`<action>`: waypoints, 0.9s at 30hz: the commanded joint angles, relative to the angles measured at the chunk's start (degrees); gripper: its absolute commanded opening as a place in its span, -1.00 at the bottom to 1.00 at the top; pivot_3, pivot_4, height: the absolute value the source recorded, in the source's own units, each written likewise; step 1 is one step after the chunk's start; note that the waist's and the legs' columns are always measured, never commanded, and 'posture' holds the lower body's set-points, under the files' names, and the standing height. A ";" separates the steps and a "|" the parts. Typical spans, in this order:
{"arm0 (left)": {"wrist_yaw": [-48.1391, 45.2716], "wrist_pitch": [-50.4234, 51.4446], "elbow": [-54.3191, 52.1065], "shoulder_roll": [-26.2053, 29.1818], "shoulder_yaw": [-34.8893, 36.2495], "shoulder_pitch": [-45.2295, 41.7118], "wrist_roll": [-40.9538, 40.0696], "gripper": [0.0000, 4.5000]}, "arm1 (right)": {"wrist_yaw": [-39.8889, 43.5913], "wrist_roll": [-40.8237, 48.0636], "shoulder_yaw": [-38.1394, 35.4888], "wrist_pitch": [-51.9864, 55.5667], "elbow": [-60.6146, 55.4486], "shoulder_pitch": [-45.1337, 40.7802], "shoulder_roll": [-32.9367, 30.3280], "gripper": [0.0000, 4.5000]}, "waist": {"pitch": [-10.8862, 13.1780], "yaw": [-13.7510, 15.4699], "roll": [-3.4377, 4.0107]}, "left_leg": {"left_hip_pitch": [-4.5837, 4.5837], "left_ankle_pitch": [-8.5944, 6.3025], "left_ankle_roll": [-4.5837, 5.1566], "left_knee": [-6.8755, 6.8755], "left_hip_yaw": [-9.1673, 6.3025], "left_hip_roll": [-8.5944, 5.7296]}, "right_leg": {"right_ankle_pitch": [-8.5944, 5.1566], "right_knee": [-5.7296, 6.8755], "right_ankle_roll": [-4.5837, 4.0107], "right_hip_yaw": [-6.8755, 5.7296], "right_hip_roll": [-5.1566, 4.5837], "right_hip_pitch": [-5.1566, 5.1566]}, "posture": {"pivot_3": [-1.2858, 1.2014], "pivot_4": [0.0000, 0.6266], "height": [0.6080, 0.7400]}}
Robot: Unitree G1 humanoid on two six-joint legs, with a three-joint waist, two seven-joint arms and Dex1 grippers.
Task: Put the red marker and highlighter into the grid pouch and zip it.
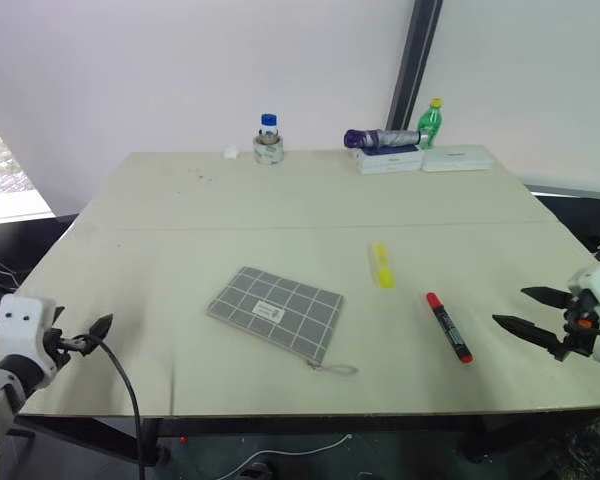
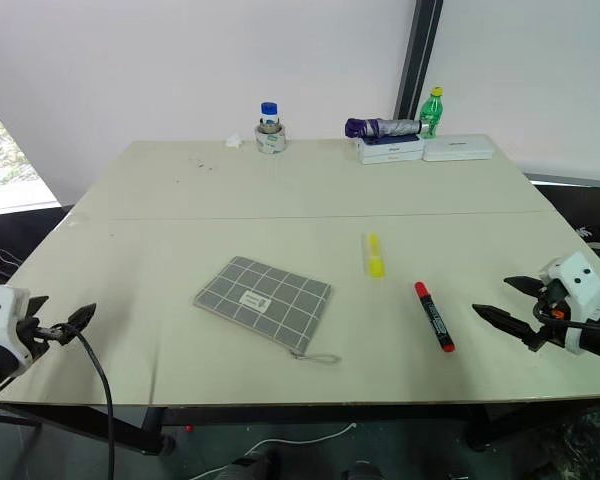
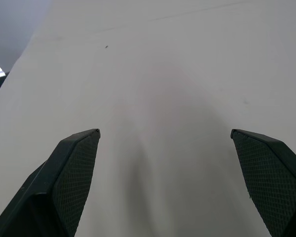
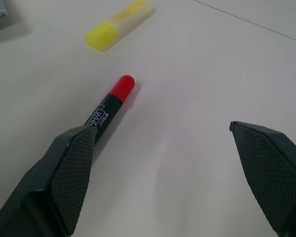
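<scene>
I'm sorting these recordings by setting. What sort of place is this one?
Probably an indoor lab or test room, not a home: a large plain table against a bare white wall, with the grid pouch, highlighter and red marker laid out apart, and odd supplies pushed to the far edge.

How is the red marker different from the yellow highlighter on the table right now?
The red marker is red with a black section; the highlighter is yellow all over. The marker looks longer and slimmer, the highlighter shorter and stubbier. The marker lies at a slant nearer the table's front edge and the right tool; the highlighter lies farther back, closer to the pouch. Both lie flat on the table, untouched, outside the pouch.
</scene>
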 commanded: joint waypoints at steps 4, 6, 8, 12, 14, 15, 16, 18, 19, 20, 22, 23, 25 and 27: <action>0.20 -0.75 -1.22 0.35 0.78 -1.42 -0.63 0.99 | -1.06 0.27 0.46 -1.02 -1.54 -2.16 -0.21 1.00 | 0.00 -0.02 0.00 | 0.01 0.00 0.00 0.00 0.00 0.00 | 0.00 0.00 0.00 0.00 0.01 0.01 | 0.03 -0.52 0.94; 0.02 -0.78 -1.52 0.36 0.01 -1.46 -0.21 0.99 | -1.67 0.50 1.20 -0.55 -2.88 -2.76 -0.09 1.00 | 0.00 -0.03 0.00 | 0.01 0.00 0.00 0.00 0.00 0.00 | 0.00 0.00 0.00 0.00 0.01 0.01 | 0.03 -0.52 0.94; -0.23 -1.15 -1.53 0.45 -0.91 -1.55 0.39 0.99 | -2.09 1.01 2.34 0.16 -4.69 -3.59 0.13 1.00 | 0.00 -0.07 0.00 | 0.01 0.00 0.00 0.00 0.00 0.00 | 0.01 0.00 0.01 0.00 0.01 0.01 | 0.03 -0.52 0.94; -0.17 -2.12 -1.90 0.05 -3.18 -1.87 1.41 0.99 | -2.85 2.05 5.50 1.80 -8.07 -6.54 0.98 1.00 | 0.00 -0.16 0.00 | 0.01 0.00 0.01 0.00 0.01 0.01 | 0.02 0.00 0.03 0.00 0.02 0.00 | 0.03 -0.52 0.94; -0.26 -2.68 -2.16 -0.06 -4.73 -2.25 2.00 0.99 | -3.60 2.96 7.39 3.11 -10.67 -8.42 1.94 1.00 | 0.00 -0.08 0.00 | 0.01 0.00 0.00 0.00 0.00 0.01 | 0.02 0.00 0.03 0.00 0.02 0.01 | 0.03 -0.52 0.94; -0.43 -3.05 -2.17 -0.02 -5.65 -2.66 2.36 1.00 | -4.06 3.65 8.36 4.01 -12.31 -9.31 2.56 0.89 | 0.00 -0.08 0.00 | 0.01 0.00 0.01 0.00 0.00 0.01 | 0.02 0.00 0.03 0.00 0.02 0.01 | 0.03 -0.52 0.94; -0.56 -3.53 -2.03 0.12 -6.81 -3.32 2.95 1.00 | -4.66 4.42 9.39 5.05 -14.17 -10.17 3.42 0.76 | 0.00 -0.05 0.00 | 0.01 0.00 0.01 0.00 -0.01 0.01 | 0.04 0.00 0.07 0.00 0.02 0.01 | 0.03 -0.52 0.94; -1.03 -4.45 -1.08 0.54 -8.20 -4.58 3.68 1.00 | -5.97 5.53 11.20 7.06 -17.47 -11.20 4.77 0.39 | 0.00 0.06 0.00 | 0.00 0.00 0.00 0.00 -0.03 0.01 | 0.05 0.00 0.09 0.00 0.02 0.00 | 0.03 -0.52 0.94; -1.24 -4.87 -0.57 0.73 -8.69 -5.26 3.93 1.00 | -6.67 5.88 12.14 7.97 -19.12 -11.58 5.36 0.14 | 0.00 0.10 0.00 | 0.00 0.00 0.01 0.00 -0.03 0.01 | 0.08 0.00 0.14 0.00 0.02 0.00 | 0.03 -0.52 0.94; -1.47 -5.31 -0.13 0.87 -9.26 -5.98 4.23 1.00 | -7.52 6.11 13.29 8.86 -20.83 -12.02 6.05 -0.08 | -0.01 0.09 0.00 | -0.02 0.00 0.01 0.00 -0.04 0.01 | 0.08 0.00 0.14 0.00 0.02 -0.01 | 0.03 -0.52 0.94; -2.33 -6.93 0.94 1.67 -10.94 -6.90 5.83 1.00 | -9.98 5.93 15.77 10.85 -23.33 -13.13 7.54 -0.58 | 0.00 0.02 0.00 | -0.02 0.00 0.01 0.00 -0.04 0.00 | 0.09 -0.01 0.16 -0.01 0.03 -0.01 | 0.03 -0.52 0.94; -2.94 -7.97 1.59 2.19 -11.98 -7.20 6.91 1.00 | -11.32 4.88 17.78 11.73 -24.30 -13.58 8.07 -0.81 | -0.01 -0.01 0.00 | -0.02 0.00 0.01 0.00 -0.04 0.00 | 0.09 -0.01 0.16 -0.01 0.04 -0.02 | 0.03 -0.52 0.94; -3.90 -10.19 3.14 3.02 -13.42 -7.76 8.73 1.00 | -12.76 3.05 21.24 12.66 -25.99 -13.81 8.50 -0.99 | -0.01 -0.06 0.00 | -0.02 0.00 0.00 -0.01 -0.04 0.00 | 0.09 0.00 0.16 0.00 0.05 -0.05 | 0.03 -0.52 0.94; -4.42 -12.64 5.36 3.91 -14.67 -8.54 10.67 1.00 | -14.81 0.85 24.29 13.04 -26.79 -13.92 9.31 -0.99 | -0.01 -0.06 0.00 | -0.02 0.00 0.00 -0.04 -0.04 0.01 | 0.09 0.00 0.16 0.00 0.04 -0.08 | 0.03 -0.52 0.94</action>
